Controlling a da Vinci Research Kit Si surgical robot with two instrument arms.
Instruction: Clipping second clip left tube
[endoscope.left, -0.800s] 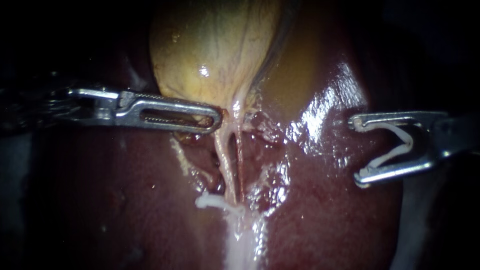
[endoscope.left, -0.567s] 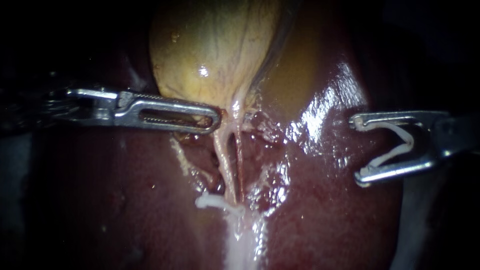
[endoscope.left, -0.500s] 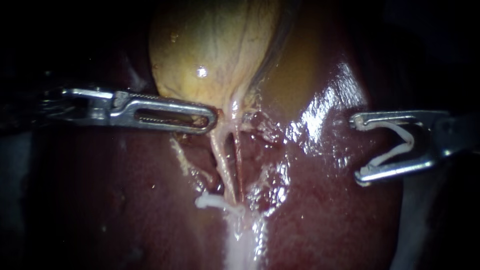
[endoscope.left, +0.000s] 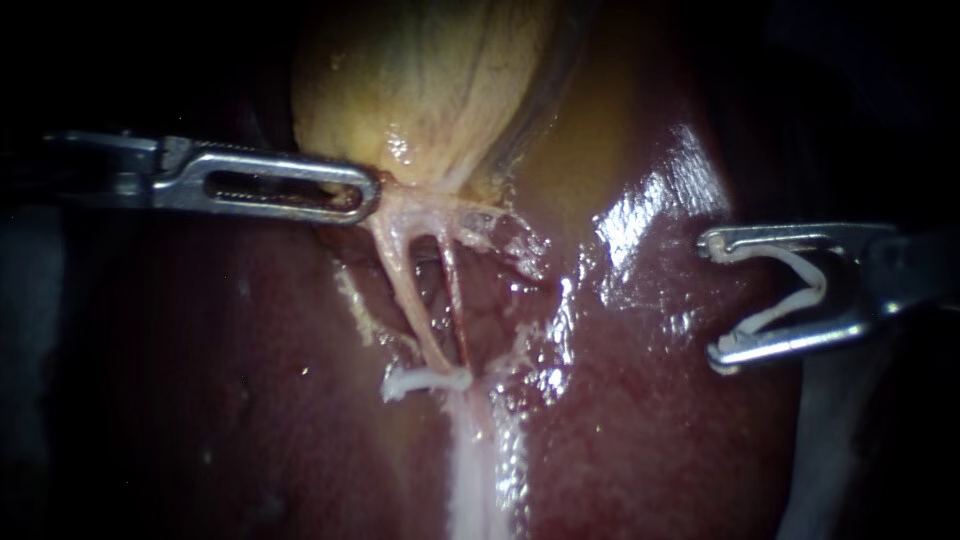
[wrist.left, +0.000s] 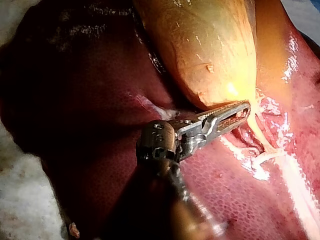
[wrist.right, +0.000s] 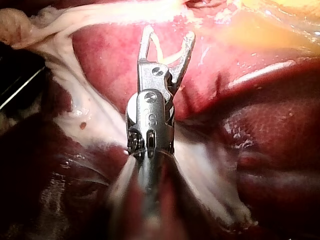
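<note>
**Left tube taut, one clip on it, loaded clip well off to the right**

The pale cream left tube (endoscope.left: 408, 290) runs slantwise from the gallbladder's neck down to a small white clip (endoscope.left: 420, 380) that sits across its lower end. The tube looks stretched. Just beside it on the right lies the thin reddish right tube (endoscope.left: 455, 300), with a narrow dark gap between the two. At the top both meet the pale gallbladder neck tissue (endoscope.left: 430, 212).

My left instrument (endoscope.left: 365, 195) has slotted steel jaws on a shaft coming in from the left. The jaws are together and clamped on the gallbladder neck tissue, just left of the left tube's upper end. In the left wrist view the same jaws lie pressed together against the gallbladder's rounded end, with the tubes just ahead of the tip.

The yellow-tan veined gallbladder (endoscope.left: 430, 80) bulges above the tubes. The glossy dark red liver (endoscope.left: 650, 420) lies around and below them.

My right instrument (endoscope.left: 712, 300) hangs over the liver, well apart from both tubes. Its jaws stand wide, and each one bears on a leg of the open white V-shaped clip (endoscope.left: 818, 280) held between them. The clip's mouth faces the tubes. The right wrist view shows the same: the clip is seated between spread jaws, with liver ahead of them.
</note>
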